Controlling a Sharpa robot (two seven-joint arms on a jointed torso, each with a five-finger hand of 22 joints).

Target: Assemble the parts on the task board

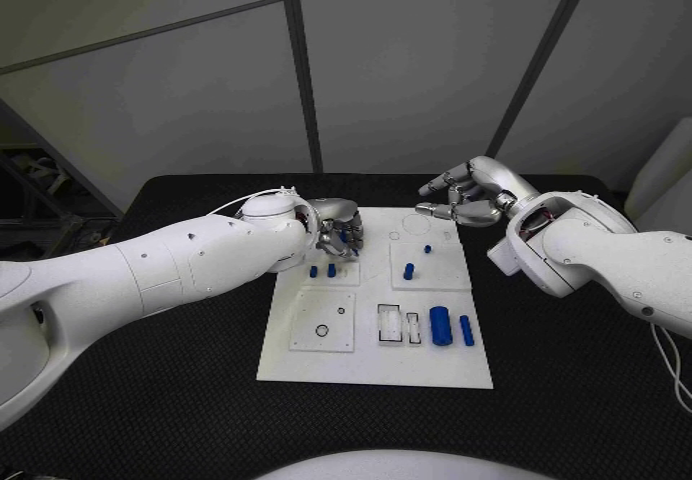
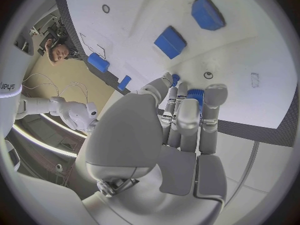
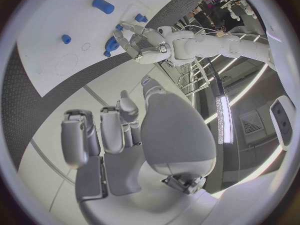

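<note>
Left hand (image 2: pixel 181 120) pinches blue part (image 2: pixel 195 94); right hand (image 1: pixel 464 198) empty.

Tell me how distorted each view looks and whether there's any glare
Head view: straight lines, even light, no glare on the task board. Left wrist view: fisheye bends the board's edges; the left hand looms large. Right wrist view: same bending; a bright light strip glares beside the right hand.

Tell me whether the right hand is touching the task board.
Apart. The head view shows the right hand raised past the task board's far right corner, fingers curled, holding nothing.
</note>
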